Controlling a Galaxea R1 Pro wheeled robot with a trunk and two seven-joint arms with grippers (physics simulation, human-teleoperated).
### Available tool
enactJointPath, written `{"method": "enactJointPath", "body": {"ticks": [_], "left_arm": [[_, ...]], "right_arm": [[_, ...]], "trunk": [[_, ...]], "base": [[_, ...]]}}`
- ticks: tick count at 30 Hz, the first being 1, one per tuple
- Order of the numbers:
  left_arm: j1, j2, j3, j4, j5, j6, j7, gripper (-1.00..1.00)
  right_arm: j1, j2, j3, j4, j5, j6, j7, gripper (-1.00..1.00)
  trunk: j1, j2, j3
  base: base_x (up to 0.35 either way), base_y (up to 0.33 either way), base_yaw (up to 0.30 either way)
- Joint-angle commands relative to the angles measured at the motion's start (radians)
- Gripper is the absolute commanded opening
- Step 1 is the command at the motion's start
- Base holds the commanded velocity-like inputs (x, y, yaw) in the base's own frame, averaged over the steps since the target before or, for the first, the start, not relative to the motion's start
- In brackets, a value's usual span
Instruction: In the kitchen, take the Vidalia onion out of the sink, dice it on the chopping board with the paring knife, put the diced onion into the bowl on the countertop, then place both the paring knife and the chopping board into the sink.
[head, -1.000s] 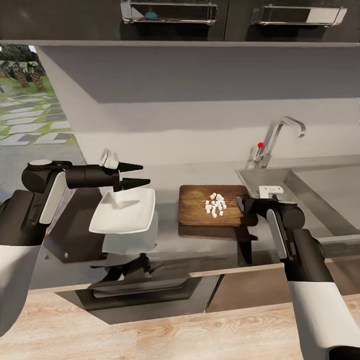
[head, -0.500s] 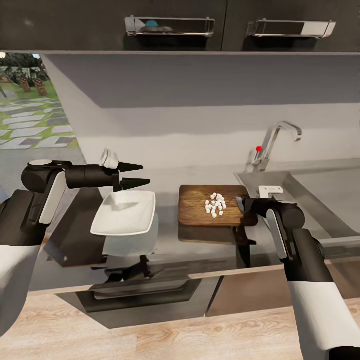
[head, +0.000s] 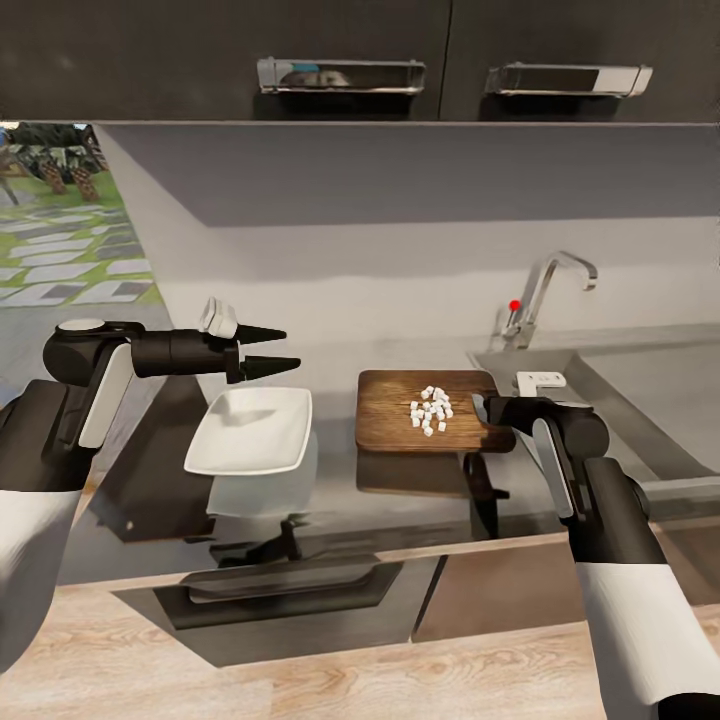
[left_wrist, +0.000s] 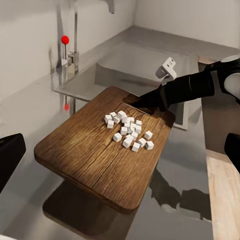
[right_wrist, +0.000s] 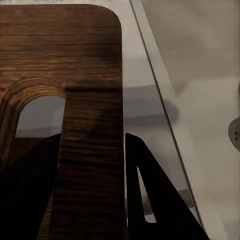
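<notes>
Under dark cabinets, glossy grey countertop beside sink.

The left arm is reaching out level from the left side, forearm horizontal, and the left pincer is sitting with its two dark pointed fingers parted and nothing between them. The right arm is bending up at the elbow and pointing inward, and the right pincer is clamping down on the chopping board at its handle end.
</notes>
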Motion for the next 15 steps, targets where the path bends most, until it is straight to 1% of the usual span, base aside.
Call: {"method": "enactJointPath", "body": {"ticks": [1, 15], "left_arm": [[-0.001, 0.001, -0.002, 0.000, 0.006, 0.007, 0.001, 1.00], [-0.001, 0.001, -0.002, 0.000, 0.006, 0.007, 0.001, 1.00]], "right_arm": [[-0.001, 0.000, -0.001, -0.001, -0.007, 0.004, -0.004, -1.00], [-0.001, 0.000, -0.001, -0.001, -0.007, 0.004, -0.004, -1.00]], "trunk": [[0.000, -0.001, 0.001], [0.000, -0.001, 0.021]], "base": [[0.000, 0.000, 0.000], [0.000, 0.000, 0.000]]}}
